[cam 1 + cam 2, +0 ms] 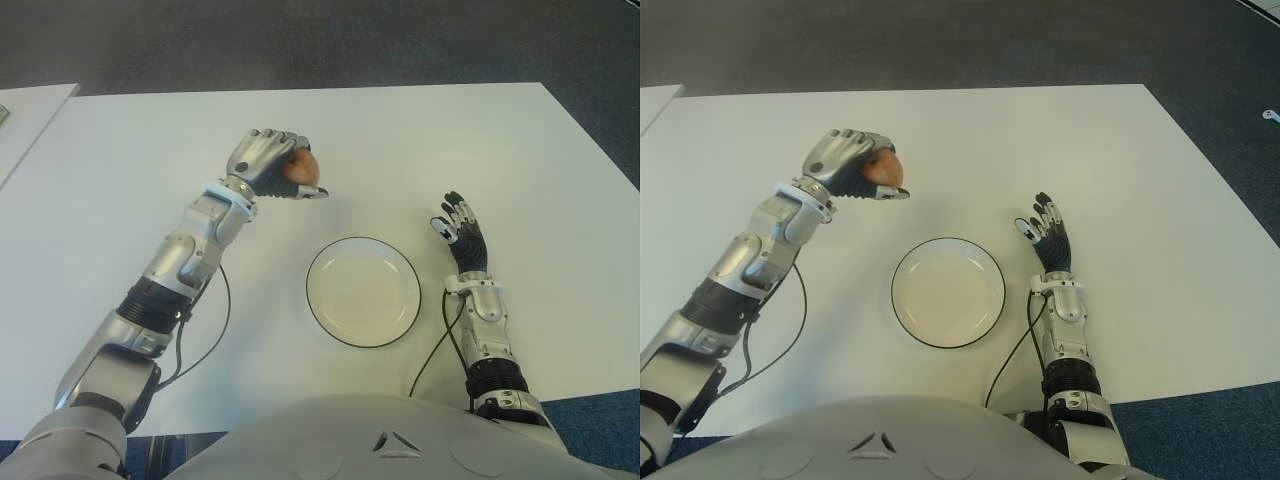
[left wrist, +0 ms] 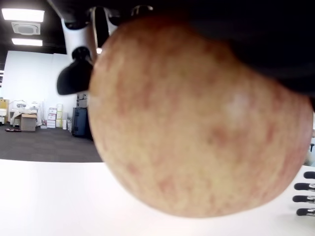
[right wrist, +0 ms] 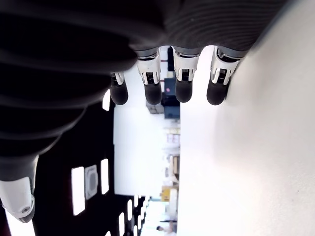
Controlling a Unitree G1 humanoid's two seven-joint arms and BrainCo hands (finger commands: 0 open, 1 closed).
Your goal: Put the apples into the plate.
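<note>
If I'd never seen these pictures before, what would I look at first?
Probably the apple, reddish and gripped in the robot's left hand, which is held above the white table up and to the left of the plate. Next you'd spot the round white plate with a dark rim, empty, in the middle near the robot. The right hand shows just right of the plate, fingers spread and holding nothing.

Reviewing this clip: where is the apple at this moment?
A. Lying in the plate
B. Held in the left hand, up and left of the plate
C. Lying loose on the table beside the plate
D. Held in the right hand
B. The left hand is curled around the apple, while the plate holds nothing and the right hand is open beside it.
</note>
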